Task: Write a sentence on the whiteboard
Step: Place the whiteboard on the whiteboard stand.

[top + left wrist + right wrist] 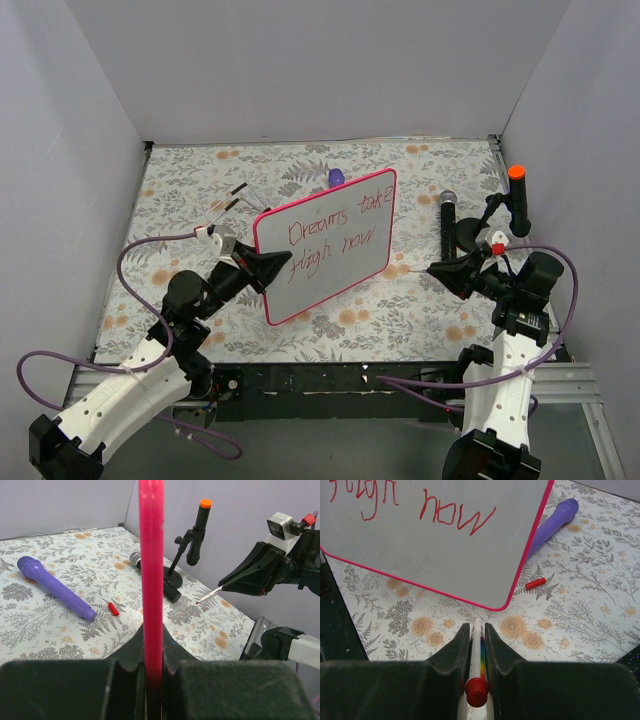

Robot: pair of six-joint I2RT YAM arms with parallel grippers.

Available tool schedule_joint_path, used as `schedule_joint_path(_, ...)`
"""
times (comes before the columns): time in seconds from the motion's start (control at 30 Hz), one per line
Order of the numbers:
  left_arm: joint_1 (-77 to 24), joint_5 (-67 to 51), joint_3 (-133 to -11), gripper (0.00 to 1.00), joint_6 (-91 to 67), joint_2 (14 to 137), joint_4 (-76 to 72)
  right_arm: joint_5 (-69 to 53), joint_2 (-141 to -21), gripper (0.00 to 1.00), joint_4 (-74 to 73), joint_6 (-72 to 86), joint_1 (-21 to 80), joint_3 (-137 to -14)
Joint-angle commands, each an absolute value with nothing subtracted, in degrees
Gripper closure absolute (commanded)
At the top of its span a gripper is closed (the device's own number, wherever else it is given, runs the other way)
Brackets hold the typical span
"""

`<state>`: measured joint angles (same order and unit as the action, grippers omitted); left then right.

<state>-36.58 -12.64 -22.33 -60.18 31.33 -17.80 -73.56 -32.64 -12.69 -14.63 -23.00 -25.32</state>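
Nearest the arm bases, the left gripper (pixel 272 263) was pinched on the pink rim of the whiteboard (pixel 445 565), propping it tilted off the tabletop (pixel 200 190), presumably so its face met the other arm; the right gripper (pixel 477 630) was clamped on a marker (pixel 477 652), tip aimed at the board but apart from it. The sentence (pixel 320 228) sat on the board in two red lines, so the writing looked about done; beyond lay a red cap (pixel 113 609) and a purple microphone (pixel 55 587); the only holder was a stand (pixel 177 567) clasping an orange-tipped microphone (pixel 199 530).
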Motion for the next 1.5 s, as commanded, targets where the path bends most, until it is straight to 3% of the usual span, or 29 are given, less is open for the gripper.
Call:
schedule_joint_path(0.0, -36.3, -11.8, -23.8, 1.0, -59.6, 29.1, -27.2, -75.0, -31.5, 0.99, -9.5, -12.7, -23.6, -25.0)
schedule_joint_path(0.47, -36.3, -4.0, -33.5, 1.0, -56.8, 34.3, -21.8, -74.7, -30.4, 0.99, -7.0, -10.2, -23.8, -24.0)
schedule_joint_path(0.8, -32.5, 1.1, -50.5, 1.0, -51.9, 46.0, -18.4, -75.1, -30.5, 0.99, -4.7, -7.2, -23.8, -24.0)
schedule_joint_path(1.17, -10.2, -15.4, -56.6, 1.0, -63.5, 53.4, -20.8, -75.4, -33.1, 0.99, -4.2, -7.6, -23.9, -24.8)
schedule_joint_path(1.47, 7.2, -34.0, -46.4, 1.0, -72.1, 57.1, -40.1, -78.5, -36.0, 0.99, -2.3, -6.3, -23.8, -25.3)
